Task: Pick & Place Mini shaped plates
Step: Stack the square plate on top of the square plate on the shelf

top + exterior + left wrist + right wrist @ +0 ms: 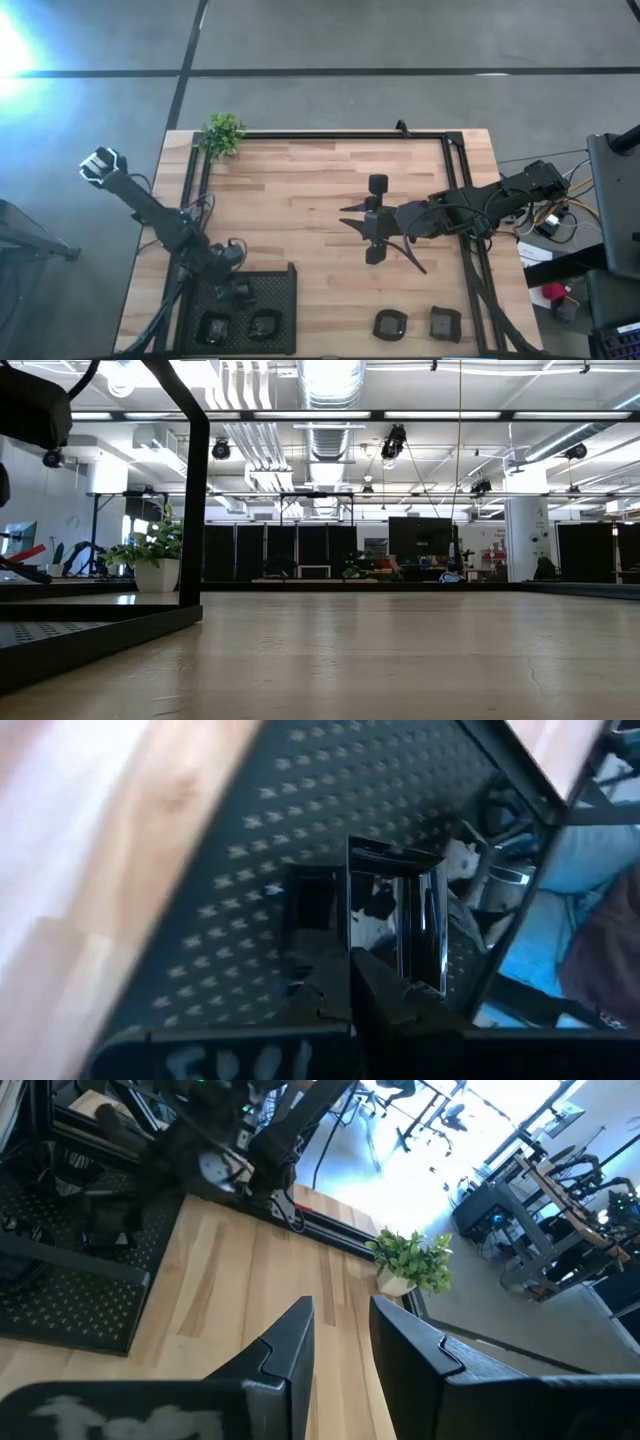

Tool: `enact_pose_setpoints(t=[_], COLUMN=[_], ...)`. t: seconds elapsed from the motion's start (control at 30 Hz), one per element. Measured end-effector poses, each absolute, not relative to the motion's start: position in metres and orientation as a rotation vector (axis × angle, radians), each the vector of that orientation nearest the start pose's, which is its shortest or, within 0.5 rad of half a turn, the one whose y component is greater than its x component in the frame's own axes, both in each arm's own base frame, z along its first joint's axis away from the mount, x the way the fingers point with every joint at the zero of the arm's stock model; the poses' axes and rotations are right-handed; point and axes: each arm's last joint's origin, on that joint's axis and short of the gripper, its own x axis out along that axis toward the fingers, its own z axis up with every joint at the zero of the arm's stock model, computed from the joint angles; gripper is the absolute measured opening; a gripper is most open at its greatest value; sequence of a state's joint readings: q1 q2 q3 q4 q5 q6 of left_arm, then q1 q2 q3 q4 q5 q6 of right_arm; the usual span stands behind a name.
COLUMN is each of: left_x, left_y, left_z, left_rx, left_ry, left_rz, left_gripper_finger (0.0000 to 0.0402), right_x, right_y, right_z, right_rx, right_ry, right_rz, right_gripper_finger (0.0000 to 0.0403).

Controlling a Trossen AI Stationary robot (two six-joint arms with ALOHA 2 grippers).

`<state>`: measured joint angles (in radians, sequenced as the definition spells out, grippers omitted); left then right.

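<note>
Right now the left gripper (232, 258) is hanging over the far edge of the black mesh tray (285, 310) at the table's near left corner, fingers pinched together on a glossy square mini plate (398, 925) that is standing on edge in the left wrist view, its flat face toward the camera and its lower rim caught between the fingertips (375, 990). Perforated tray floor is lying right behind that plate, so the drop spot looks to be just ahead of the fingers, a short move. Two more plates (214, 326) (263, 324) are already sitting side by side in the tray's near part, closer to the table edge than the gripper, plus something dark between them and the gripper that I can't make out. Two loose plates (389, 324) (445, 323) are lying next to each other on the bare wood at the near edge, right of the tray. The right gripper (372, 222) is hovering farther in, mid table, jaws apart and holding nothing, fingers (290, 1345) pointing across the wood toward the left side. Those loose plates are lying nearward of it and well clear of the left gripper, so the right arm looks nearer for them; neither shows an obvious long axis from above. The small green plant (223, 132) is sitting at the far left corner, away from all of it. The low view is showing none of the plates.
</note>
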<state>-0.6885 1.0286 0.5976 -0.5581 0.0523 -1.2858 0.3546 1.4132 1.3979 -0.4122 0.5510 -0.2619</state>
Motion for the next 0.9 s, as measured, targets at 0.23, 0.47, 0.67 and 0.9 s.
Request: enact_pose_setpoints(t=[0.23,0.47,0.67,0.9], left_x=[0.148,0.146,0.145,0.145], left_y=[-0.126,-0.129,-0.129,-0.129], left_z=[0.197,0.191,0.179,0.177], left_rx=[-0.815,-0.803,-0.824,-0.844], left_ry=[1.214,1.244,1.306,1.305], left_rz=[0.016,0.026,0.08,0.085], left_gripper_finger=[0.0,0.0,0.0,0.0], right_x=[0.295,0.295,0.295,0.295], right_y=[0.093,0.093,0.093,0.093], right_z=[0.382,0.382,0.382,0.382], right_rx=[-0.445,-0.445,-0.446,-0.448], right_ry=[0.41,0.41,0.41,0.409], right_rz=[-0.143,-0.143,-0.142,-0.142], right_gripper_finger=[0.0095,0.0095,0.0095,0.0095])
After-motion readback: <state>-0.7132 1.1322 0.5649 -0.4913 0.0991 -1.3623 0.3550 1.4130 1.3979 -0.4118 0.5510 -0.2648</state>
